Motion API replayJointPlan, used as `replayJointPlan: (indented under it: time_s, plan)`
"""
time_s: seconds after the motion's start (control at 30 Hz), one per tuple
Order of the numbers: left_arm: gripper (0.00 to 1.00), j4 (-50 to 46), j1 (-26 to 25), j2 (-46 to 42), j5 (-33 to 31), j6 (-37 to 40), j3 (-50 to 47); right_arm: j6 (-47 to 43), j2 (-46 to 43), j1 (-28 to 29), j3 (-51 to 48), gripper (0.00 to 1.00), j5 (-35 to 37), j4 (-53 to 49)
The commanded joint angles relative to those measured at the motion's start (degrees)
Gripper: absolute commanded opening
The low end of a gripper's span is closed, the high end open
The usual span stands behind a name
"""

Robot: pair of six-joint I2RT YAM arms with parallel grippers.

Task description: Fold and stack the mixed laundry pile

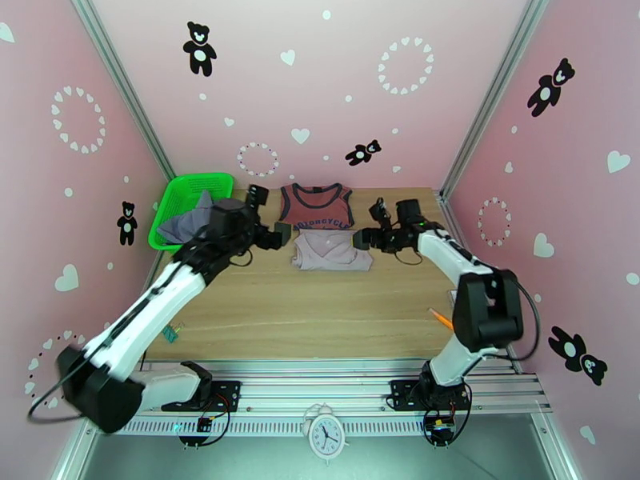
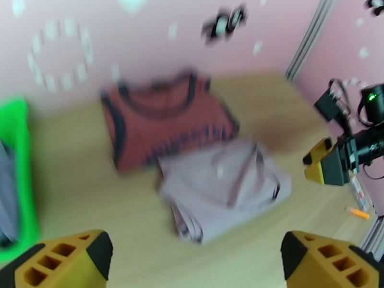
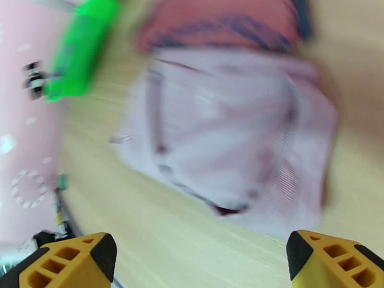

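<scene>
Pink-walled booth, black bear and white heart stickers point(image 1: 199, 48) all round; pale wood table point(image 1: 320, 314) underneath.

At 12 o'clock on table, close to far wall: brick-red tank top point(image 1: 316, 203), laid flat, neck away from arms, dark trim at neck and armholes. Dark navy lettering along lower edge, legible from above as "MOTORCYCLE"; smeared to dark streaks in both wrist views. Folded under at hem or not: cannot tell.

Directly at its 6 o'clock, touching or slightly overlapping that lower edge: pale mauve-beige piece point(image 1: 330, 251), gathered into rough rectangle, creases and doubled edge visible from wrist views. Judged folded and parked beside tank top rather than squarely on it, so stack not yet made.

At 10 o'clock corner: green mesh basket point(image 1: 178, 198), grey-lavender shirt point(image 1: 188, 224) slumped over near rim. Judged next in line.

Left claw point(image 1: 270, 214) at 9 o'clock of mauve piece, right claw point(image 1: 370, 224) at 3 o'clock; both spread wide, no cloth between fingers. Flanking stance suited to working opposite edges of one garment together.

Small orange pen point(image 1: 441, 318) at 4 o'clock; white alarm clock point(image 1: 326, 432) at 6 o'clock on rail, numerals too small to read.
</scene>
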Motion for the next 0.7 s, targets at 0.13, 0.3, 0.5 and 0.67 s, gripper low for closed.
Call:
replayJointPlan:
  time_s: [0.13,0.3,0.5,0.67]
  plan:
    - [0.97,-3.0,0.1,15.8,3.3,-12.3,3.7,4.4,7.4,3.8,3.2,0.97,16.2,-0.6]
    - [0.97,-4.4,0.2,27.3,3.3,-11.0,12.5,6.0,12.4,4.3,6.6,0.94,18.1,-0.1]
    - [0.97,-7.5,0.3,38.9,2.1,-9.4,21.4,6.9,18.3,5.4,12.0,0.92,18.1,-1.0]
    - [0.92,-7.7,0.2,46.5,5.4,-9.7,25.6,8.4,22.2,7.2,14.5,0.86,16.9,-0.6]
